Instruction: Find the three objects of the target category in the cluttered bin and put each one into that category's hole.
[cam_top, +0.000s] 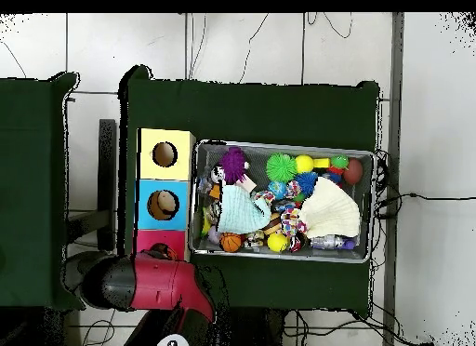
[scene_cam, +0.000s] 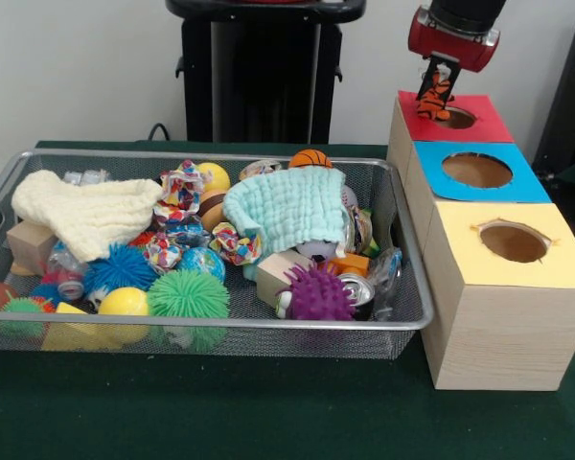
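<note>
My gripper (scene_cam: 438, 84) is at the top right of the front view, shut on the orange tiger with black stripes (scene_cam: 435, 100). The tiger hangs just above the left rim of the round hole (scene_cam: 457, 118) in the red top of the wooden box. In the overhead view my red arm (cam_top: 153, 282) covers most of the red top, and only a sliver of the hole (cam_top: 161, 250) shows. The wire-mesh bin (scene_cam: 268, 325) sits left of the box, full of clutter; it also shows in the overhead view (cam_top: 284, 145). No other plush animal shows clearly; the orange-tan one is hidden.
The blue-topped hole (scene_cam: 476, 170) and the yellow-topped hole (scene_cam: 514, 242) lie in front of the red one. The bin holds a mint knitted cloth (scene_cam: 287, 206), a cream cloth (scene_cam: 86, 213), a purple spiky ball (scene_cam: 318, 292), a green spiky ball (scene_cam: 188, 295) and a small basketball (scene_cam: 310, 159).
</note>
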### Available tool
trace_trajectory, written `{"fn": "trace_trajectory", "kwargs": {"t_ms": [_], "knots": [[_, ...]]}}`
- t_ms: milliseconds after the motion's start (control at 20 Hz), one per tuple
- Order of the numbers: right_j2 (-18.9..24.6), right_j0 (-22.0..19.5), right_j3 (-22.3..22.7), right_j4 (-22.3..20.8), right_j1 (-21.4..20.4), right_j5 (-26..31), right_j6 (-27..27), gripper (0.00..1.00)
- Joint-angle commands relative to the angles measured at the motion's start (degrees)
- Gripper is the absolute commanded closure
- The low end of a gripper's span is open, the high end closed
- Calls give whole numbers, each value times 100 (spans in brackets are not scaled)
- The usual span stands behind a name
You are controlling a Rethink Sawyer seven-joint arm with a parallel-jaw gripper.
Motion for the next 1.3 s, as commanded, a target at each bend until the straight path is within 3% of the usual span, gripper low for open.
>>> {"fn": "trace_trajectory", "kwargs": {"t_ms": [50,400,850,1300], "knots": [[414,-18,56,131,131,-582,1087,100],[232,336,-215,216,206,-272,1403,100],[180,577,-290,380,338,-334,1509,100],[276,497,-106,438,319,-534,1334,100]]}}
